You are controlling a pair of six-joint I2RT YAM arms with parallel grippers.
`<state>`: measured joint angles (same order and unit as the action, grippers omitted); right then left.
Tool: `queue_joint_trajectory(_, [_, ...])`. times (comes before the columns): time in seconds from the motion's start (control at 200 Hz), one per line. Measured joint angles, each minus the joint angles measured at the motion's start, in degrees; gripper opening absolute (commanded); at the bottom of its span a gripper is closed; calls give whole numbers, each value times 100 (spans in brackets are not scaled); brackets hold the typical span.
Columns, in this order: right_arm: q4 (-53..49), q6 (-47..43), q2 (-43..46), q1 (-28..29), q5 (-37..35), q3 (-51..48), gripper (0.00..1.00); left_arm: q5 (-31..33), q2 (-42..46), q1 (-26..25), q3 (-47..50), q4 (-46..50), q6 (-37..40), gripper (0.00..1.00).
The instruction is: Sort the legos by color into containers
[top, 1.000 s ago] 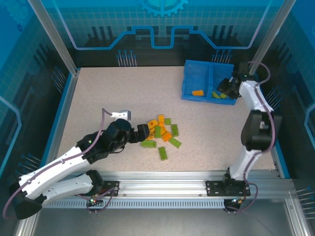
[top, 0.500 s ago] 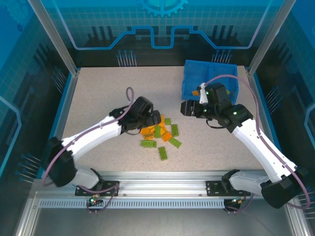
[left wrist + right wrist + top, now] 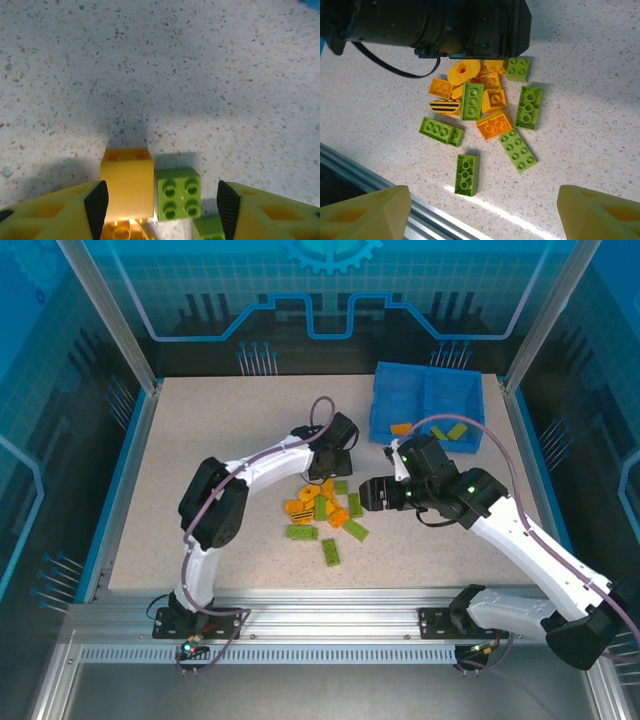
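**A:** Entry one, left fingers?

**B:** Left fingers (image 3: pixel 97 202): apart, set low over the speckled counter (image 3: pixel 200 75) at the far edge of the pile. Between them are one orange brick (image 3: pixel 127 180) and one green four-stud brick (image 3: pixel 177 192), side by side. The orange brick lies close against one finger. Contact cannot be confirmed from the wrist view.

**A:** Entry two, right fingers?

**B:** Right fingers (image 3: pixel 365 212): wide apart, nothing between them, hanging above the loose legos (image 3: pixel 485 110). In the top view they sit just right of that pile.

**A:** The pile itself?

**B:** Orange and green bricks mixed, mid-counter, most touching or overlapping. Among them are a round orange piece (image 3: pixel 464 71) and a striped half-round piece (image 3: pixel 445 106). One green eight-stud brick (image 3: pixel 466 174) lies apart on the near side.

**A:** Containers?

**B:** One blue bin (image 3: pixel 425 390) with a centre divider, at the far right of the counter, well apart from the pile. The left compartment holds one orange brick (image 3: pixel 401 428). The right compartment holds green bricks (image 3: pixel 455 430).
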<state>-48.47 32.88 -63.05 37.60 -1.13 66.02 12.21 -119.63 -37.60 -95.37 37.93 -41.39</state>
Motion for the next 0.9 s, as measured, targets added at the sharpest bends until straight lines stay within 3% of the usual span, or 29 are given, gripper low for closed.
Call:
queue_joint_trajectory(0.375, [-103, -37, 197, 0, -151, -214, 80, 387, -332, 2, -262, 549, 39, 57])
queue_joint_trajectory(0.725, [-107, -31, 197, 0, -146, -232, 80, 293, -671, 7, -262, 553, 146, 50])
queue_joint_trajectory(0.9, [-107, -28, 197, 0, -146, -234, 80, 227, -730, 26, -262, 551, 225, 28])
